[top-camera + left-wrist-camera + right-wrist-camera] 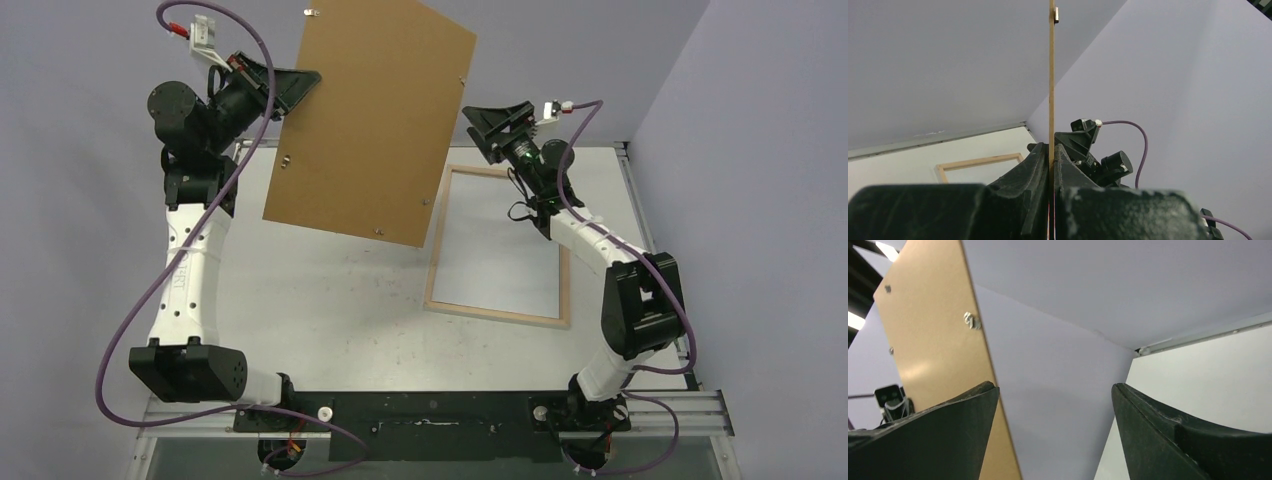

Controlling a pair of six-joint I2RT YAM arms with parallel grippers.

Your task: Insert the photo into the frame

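Left gripper (298,86) is pinching the hardboard sheet (370,120) by its edge, holding it tilted above the table (330,300); right gripper (485,130) is hanging spread beside it. Frame (497,316) is lying flat on the table: rigid, pane likely fragile, I'd be gripping the wood rim. Photo isn't showing

The left gripper (1051,156) is closed on one edge of a thin brown hardboard sheet (1051,75). The sheet is seen edge-on and rises straight up out of view, with a small metal clip (1056,14) near the top. Just behind the fingers sits the black right arm (1100,162) with its purple cable (1142,137). At lower left, the frame (979,161) lies flat on the pale tabletop (903,167).
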